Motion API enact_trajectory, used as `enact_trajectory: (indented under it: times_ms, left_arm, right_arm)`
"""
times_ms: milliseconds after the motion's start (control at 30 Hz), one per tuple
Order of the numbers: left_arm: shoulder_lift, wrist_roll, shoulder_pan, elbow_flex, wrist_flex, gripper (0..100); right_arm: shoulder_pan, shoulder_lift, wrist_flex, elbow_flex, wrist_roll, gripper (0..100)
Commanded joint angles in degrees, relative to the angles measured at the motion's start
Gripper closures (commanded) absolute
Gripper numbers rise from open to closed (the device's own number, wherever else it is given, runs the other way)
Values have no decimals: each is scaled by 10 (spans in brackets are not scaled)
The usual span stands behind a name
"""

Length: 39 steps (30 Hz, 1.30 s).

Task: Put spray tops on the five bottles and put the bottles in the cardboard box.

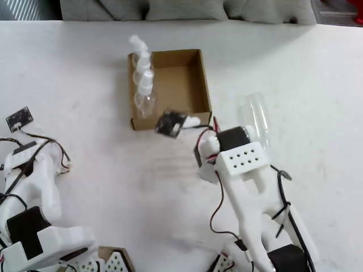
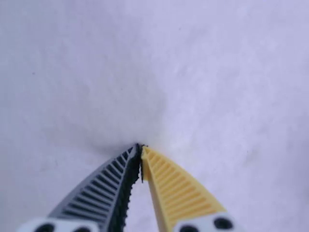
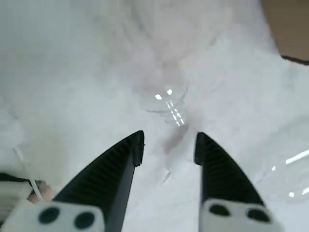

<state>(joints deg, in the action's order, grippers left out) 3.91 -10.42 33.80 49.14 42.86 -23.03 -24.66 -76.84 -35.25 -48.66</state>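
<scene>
You have capped bottles (image 1: 144, 79) lined along one wall of the box (image 1: 201, 79), count unclear; one clear bottle (image 1: 255, 116), apparently untopped, lies outside just ahead of your released right gripper (image 3: 166, 142), and the left gripper (image 2: 140, 147) is clenched empty.

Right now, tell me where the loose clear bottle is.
In the high view the clear bottle lies below the cardboard box, close beside the right arm.
</scene>
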Motion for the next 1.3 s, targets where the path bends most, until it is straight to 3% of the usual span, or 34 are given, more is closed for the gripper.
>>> enact_trajectory:
  times_ms: [0,367,667,733,800,967,1033,1167,1267]
  left_arm:
    - [-7,6,4,-20,-5,978]
    - [-7,7,-1,-20,-4,978]
    - [-7,7,-1,-20,-4,978]
    - [-7,7,-1,-20,-4,978]
    - [-7,7,-1,-20,-4,978]
    - [-7,7,-1,-20,-4,978]
    - [-7,7,-1,-20,-4,978]
    - [-7,7,-1,-20,-4,978]
    - [-7,7,-1,-20,-4,978]
  right_arm:
    - [-41,-10,27,-33,-113,678]
    - [-72,38,143,-112,-162,655]
    - [-35,245,162,24,-153,655]
    - [-34,275,159,51,-116,661]
    - [-34,293,159,72,-76,710]
    - [-20,291,136,109,-24,995]
    - [-4,276,105,116,-28,946]
    - [39,226,45,139,-33,986]
    - [80,171,-24,144,-107,981]
